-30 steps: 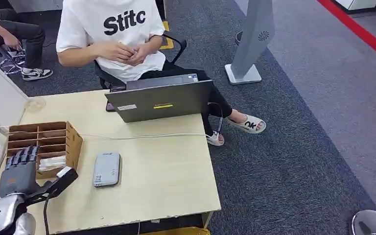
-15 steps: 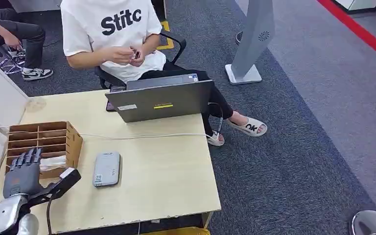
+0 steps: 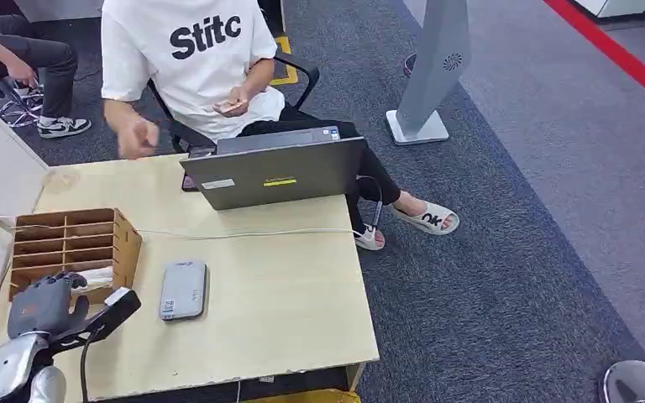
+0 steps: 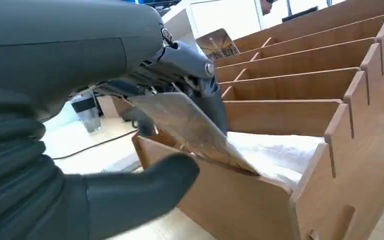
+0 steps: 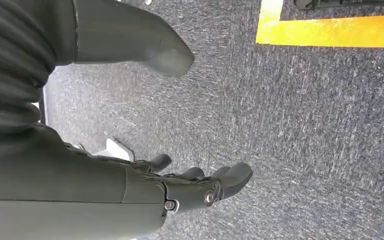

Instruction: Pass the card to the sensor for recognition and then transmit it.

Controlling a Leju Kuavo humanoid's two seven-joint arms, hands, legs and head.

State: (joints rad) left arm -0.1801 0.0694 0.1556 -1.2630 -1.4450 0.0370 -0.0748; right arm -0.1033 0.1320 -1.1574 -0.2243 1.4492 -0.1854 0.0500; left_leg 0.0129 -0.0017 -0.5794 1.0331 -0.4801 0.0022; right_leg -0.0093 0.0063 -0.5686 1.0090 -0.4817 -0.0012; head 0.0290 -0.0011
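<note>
- We see the left hand (image 3: 44,304) curled over the front slot of the wooden card rack (image 3: 92,239), its fingers (image 4: 207,95) grasping the card (image 4: 190,131), presumably to draw it out.
- The card, thin and glossy with a mottled print, leans tilted in that slot.
- The grey sensor (image 3: 183,290) lies just beside the rack on the surface (image 3: 285,294).
- The right hand (image 5: 200,187) hangs over carpet, fingers loosely released.

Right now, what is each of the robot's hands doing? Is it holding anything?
Left hand: fingers closed on a card at the wooden rack.
Right hand: open, holding nothing, hanging over the carpet.
</note>
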